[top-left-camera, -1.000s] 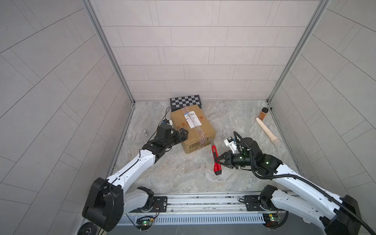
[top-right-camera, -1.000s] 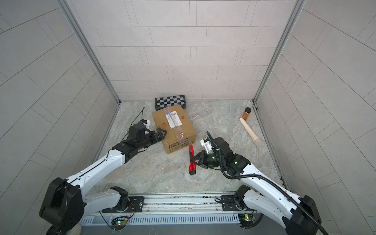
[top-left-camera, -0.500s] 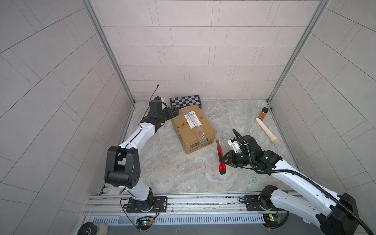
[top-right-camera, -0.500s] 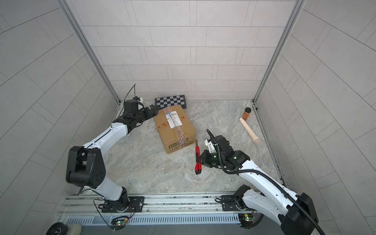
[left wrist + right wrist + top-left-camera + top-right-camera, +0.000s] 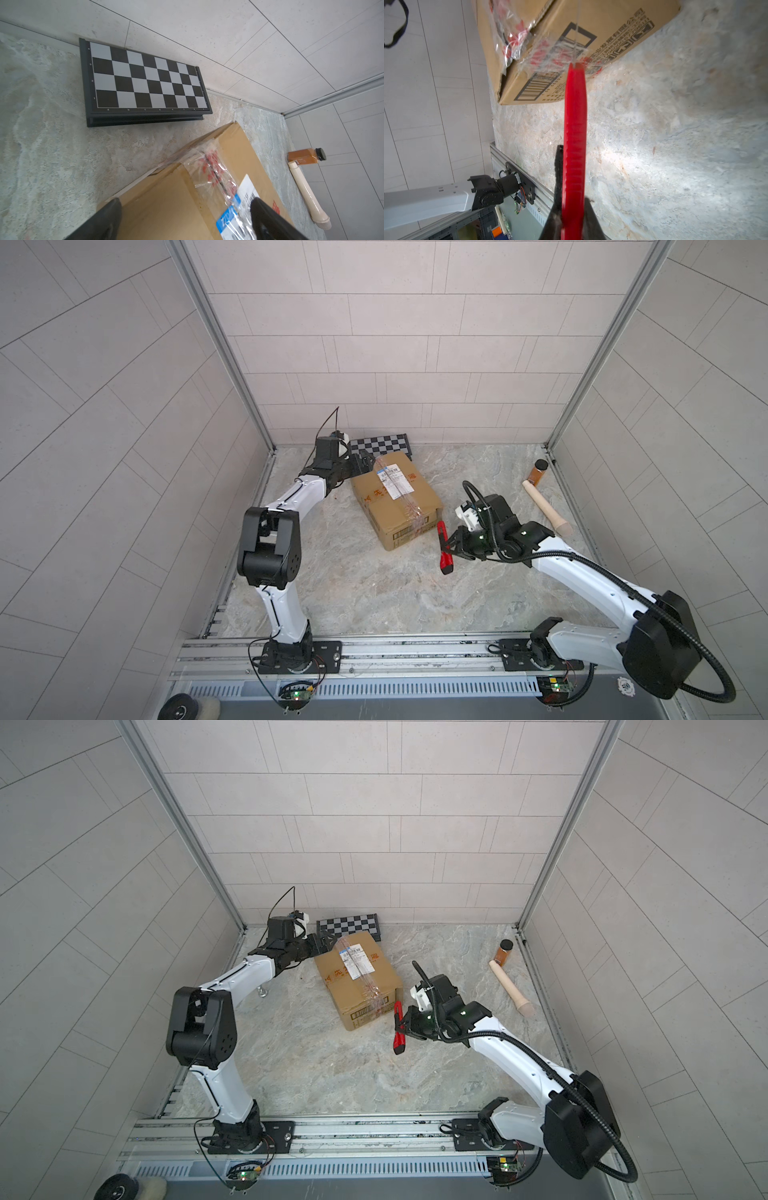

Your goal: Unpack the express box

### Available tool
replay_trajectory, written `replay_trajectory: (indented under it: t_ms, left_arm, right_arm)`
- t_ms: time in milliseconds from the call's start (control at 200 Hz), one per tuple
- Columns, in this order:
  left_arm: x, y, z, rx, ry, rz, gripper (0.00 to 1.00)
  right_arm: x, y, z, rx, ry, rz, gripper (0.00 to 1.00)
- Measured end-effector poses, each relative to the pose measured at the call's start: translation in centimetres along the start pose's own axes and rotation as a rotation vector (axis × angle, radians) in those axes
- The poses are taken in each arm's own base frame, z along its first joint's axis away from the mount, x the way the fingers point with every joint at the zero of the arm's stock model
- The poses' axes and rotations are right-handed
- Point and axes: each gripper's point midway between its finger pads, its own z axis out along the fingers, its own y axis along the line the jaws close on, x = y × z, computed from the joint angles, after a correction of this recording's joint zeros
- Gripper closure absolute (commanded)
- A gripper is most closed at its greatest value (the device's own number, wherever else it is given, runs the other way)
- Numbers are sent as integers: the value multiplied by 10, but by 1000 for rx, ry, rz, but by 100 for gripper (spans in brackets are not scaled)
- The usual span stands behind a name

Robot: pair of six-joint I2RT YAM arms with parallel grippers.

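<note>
The grey marbled table carries everything. The brown cardboard box sits on it behind the middle and a little to the left, turned askew, its flaps closed under clear tape with the white label on top. A folded checkered board lies flat just behind the box against the back wall. A pale wooden stick lies near the right wall, well apart from the box. The left claw is at the box's back left corner with its fingers spread wide, clamping nothing; whether they touch the cardboard cannot be told. The right claw is clamped on a red cutter, whose tip meets the taped seam on the box's near side, beside the barcode. A small brown bottle stands at the stick's far end.
</note>
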Motion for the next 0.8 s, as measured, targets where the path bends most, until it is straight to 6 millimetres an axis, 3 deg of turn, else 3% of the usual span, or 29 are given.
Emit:
replay_trajectory:
  t_ms: [155, 270, 340, 410, 461, 531, 651, 801]
  left_arm:
    - [22, -11, -19, 51, -2, 3, 0]
    - [60, -36, -36, 107, 30, 7, 0]
    - [94, -51, -45, 132, 83, 2, 0]
    - [124, -58, -55, 132, 138, -7, 0]
    - [133, -56, -63, 111, 155, -17, 0]
    - [119, -42, -74, 58, 117, -38, 0]
    - [64, -9, -87, -56, -2, -84, 0]
    - [-2, 15, -78, -134, -116, -100, 0]
  right_arm:
    - [-37, -14, 3, 27, -35, 11, 100]
    - [-67, -22, 3, 56, -50, -8, 100]
    - [-87, -26, 1, 71, -52, -12, 100]
    - [-100, -30, -3, 87, -34, -16, 100]
    - [-106, -32, -6, 99, -26, -29, 100]
    - [-104, -34, -12, 114, -18, -47, 100]
    - [-80, -39, -21, 125, 6, -55, 100]
    - [-41, -48, -30, 135, 31, -39, 100]
